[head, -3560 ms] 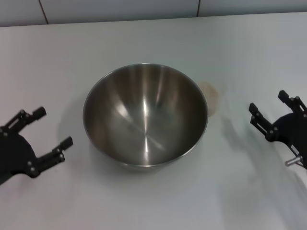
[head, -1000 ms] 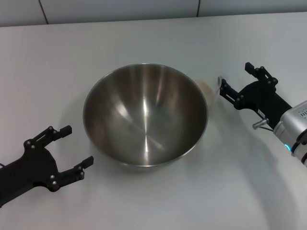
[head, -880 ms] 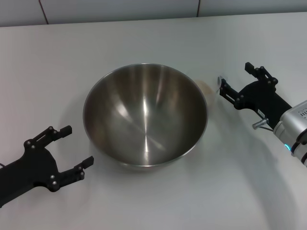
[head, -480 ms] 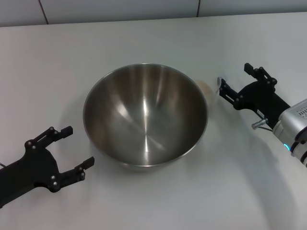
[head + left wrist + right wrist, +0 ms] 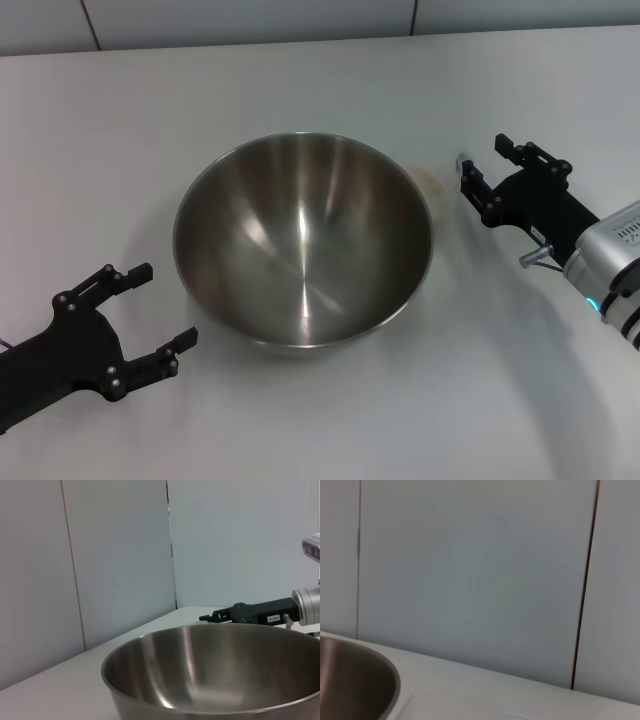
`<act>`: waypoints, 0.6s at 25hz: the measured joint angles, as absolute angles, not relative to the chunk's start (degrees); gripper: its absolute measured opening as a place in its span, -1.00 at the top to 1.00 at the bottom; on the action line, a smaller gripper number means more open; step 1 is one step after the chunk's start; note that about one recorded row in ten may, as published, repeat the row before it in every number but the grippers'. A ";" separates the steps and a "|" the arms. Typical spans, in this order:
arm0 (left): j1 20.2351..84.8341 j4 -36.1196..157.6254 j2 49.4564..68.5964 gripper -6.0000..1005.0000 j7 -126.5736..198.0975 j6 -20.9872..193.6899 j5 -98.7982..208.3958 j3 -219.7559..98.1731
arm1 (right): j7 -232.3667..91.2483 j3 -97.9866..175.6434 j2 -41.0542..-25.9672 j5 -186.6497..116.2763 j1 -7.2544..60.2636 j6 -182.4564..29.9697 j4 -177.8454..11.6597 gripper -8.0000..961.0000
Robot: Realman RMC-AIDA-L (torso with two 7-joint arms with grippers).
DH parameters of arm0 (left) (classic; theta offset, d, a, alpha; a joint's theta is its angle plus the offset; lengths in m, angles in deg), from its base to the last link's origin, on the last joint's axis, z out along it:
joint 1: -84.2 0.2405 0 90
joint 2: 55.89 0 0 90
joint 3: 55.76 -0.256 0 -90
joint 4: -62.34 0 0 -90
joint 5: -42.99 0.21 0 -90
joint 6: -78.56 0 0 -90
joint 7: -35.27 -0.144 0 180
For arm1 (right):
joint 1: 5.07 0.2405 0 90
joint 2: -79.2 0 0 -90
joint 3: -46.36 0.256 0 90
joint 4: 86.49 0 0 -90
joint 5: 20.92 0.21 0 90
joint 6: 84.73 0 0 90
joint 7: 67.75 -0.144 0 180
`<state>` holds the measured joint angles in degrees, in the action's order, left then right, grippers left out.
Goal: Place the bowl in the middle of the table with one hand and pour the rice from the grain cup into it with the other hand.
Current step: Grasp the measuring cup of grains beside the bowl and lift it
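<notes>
Bowl (image 5: 303,240): large stainless-steel mixing bowl, upright, interior bare, standing near the middle of the table (image 5: 300,80). Seen also at close range in the left wrist view (image 5: 215,672) and at one edge of the right wrist view (image 5: 355,680).

Grain cup (image 5: 432,187): clear plastic, just beyond the bowl's right rim, mostly hidden behind it; a pale beige mass, the rice (image 5: 430,183), shows within.

Right gripper (image 5: 483,168): right of the bowl, just beside the cup, jaws spread, one fingertip close to the cup; whether it touches cannot be told. Nothing held. Visible far off in the left wrist view (image 5: 212,616).

Left gripper (image 5: 163,312): near-left of the bowl, apart from it, low over the table, jaws spread, nothing between them.
</notes>
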<state>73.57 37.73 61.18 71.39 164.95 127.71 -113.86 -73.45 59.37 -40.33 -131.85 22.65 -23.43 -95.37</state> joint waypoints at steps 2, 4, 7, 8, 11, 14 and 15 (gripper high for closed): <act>73.57 37.73 61.18 -0.73 71.39 164.95 127.71 -113.86 | -73.46 59.37 -40.33 -131.88 22.77 -23.52 -95.37 -0.12; 73.57 37.73 61.18 -0.73 71.39 164.95 127.71 -113.86 | -73.46 59.34 -40.33 -132.04 22.90 -23.73 -95.36 0.04; 73.57 37.73 61.18 -0.73 71.39 164.96 127.71 -113.86 | -73.45 59.19 -40.33 -132.15 22.98 -23.74 -95.36 0.16; 73.57 37.73 61.18 -0.73 71.39 164.96 127.71 -113.86 | -73.46 59.13 -40.33 -132.15 23.00 -23.74 -95.37 0.20; 73.57 37.74 61.15 -0.73 71.39 164.95 127.71 -113.86 | -73.45 59.06 -40.34 -132.17 23.01 -23.74 -95.36 0.33; 73.57 37.74 61.09 -0.73 71.39 164.95 127.71 -113.86 | -73.45 59.20 -40.40 -132.19 22.98 -23.62 -95.36 0.45; 73.57 37.74 61.08 -0.73 71.39 164.95 127.71 -113.85 | -73.46 59.27 -40.41 -132.19 22.92 -23.39 -95.36 0.49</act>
